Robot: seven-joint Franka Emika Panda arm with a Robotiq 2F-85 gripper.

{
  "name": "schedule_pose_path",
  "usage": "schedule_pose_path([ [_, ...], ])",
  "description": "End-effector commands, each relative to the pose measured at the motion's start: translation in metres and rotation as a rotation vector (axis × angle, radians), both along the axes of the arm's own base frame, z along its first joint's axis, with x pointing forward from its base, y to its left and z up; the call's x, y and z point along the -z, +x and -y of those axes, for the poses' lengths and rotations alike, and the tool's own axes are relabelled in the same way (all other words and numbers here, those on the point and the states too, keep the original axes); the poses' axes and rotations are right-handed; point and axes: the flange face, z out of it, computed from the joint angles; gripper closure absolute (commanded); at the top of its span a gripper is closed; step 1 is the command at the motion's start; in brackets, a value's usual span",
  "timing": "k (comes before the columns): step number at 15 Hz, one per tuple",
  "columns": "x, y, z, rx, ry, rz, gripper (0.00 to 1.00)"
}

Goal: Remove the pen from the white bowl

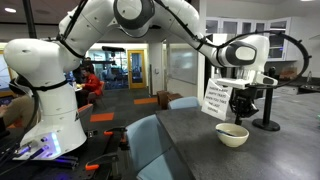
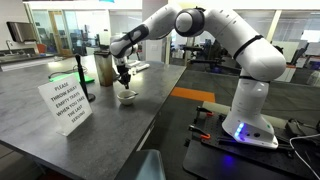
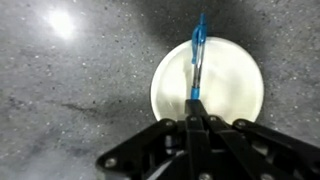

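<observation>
slim blue pen (image 3: 197, 60) seen against plain round white bowl (image 3: 235, 85); gripper (image 3: 195, 120) clenched above pen's near end.

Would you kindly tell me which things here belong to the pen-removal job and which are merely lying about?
Part of the job:
- the pen, blue, its near end below the claw fingers
- the white bowl beneath it

Just lying about:
- the printed paper sign
- the black post with a round base
</observation>
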Motion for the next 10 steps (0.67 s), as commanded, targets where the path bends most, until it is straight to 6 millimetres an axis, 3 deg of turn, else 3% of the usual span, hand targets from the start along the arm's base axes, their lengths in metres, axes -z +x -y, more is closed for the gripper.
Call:
schedule_pose_path([
  [1,-0.030,-0.007,0.011,-0.029,0.046,0.006,1.00],
  [2,-0.032,-0.007,0.013,-0.041,0.051,0.000,0.74],
  [4,-0.027,-0.008,0.011,-0.056,0.042,-0.023,0.66],
  [9,0.002,-0.012,-0.006,-0.073,0.042,-0.076,0.28],
  [10,0.008,-0.012,-0.008,-0.073,0.043,-0.084,0.27],
])
